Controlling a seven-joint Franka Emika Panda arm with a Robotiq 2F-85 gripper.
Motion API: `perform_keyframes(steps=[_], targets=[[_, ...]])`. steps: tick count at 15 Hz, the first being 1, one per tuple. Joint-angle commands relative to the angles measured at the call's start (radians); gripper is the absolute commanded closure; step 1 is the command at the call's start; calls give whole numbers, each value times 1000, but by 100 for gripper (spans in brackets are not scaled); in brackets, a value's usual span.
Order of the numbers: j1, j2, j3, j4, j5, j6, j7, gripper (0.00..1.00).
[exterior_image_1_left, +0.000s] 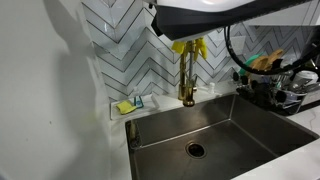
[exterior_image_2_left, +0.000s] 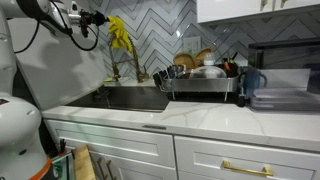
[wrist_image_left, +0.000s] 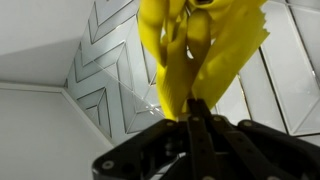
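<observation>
Above the sink (exterior_image_1_left: 250, 125), the yellow glove (wrist_image_left: 190, 50) hangs pinched in the hand (wrist_image_left: 195, 112).

Above the gold faucet (exterior_image_1_left: 187, 75), the arm (exterior_image_1_left: 235, 8) was glossy white with a dark underside; a black cable (exterior_image_1_left: 229, 45) looped right of it. The gripper (wrist_image_left: 195, 110) was matte black with hinged linkages.
</observation>
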Motion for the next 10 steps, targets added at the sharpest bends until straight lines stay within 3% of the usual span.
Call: perform_keyframes(steps=[1, 10], targets=[[28, 7, -33, -9, 5, -2, -70, 100], [24, -31, -80, -53, 76, 39, -237, 100]])
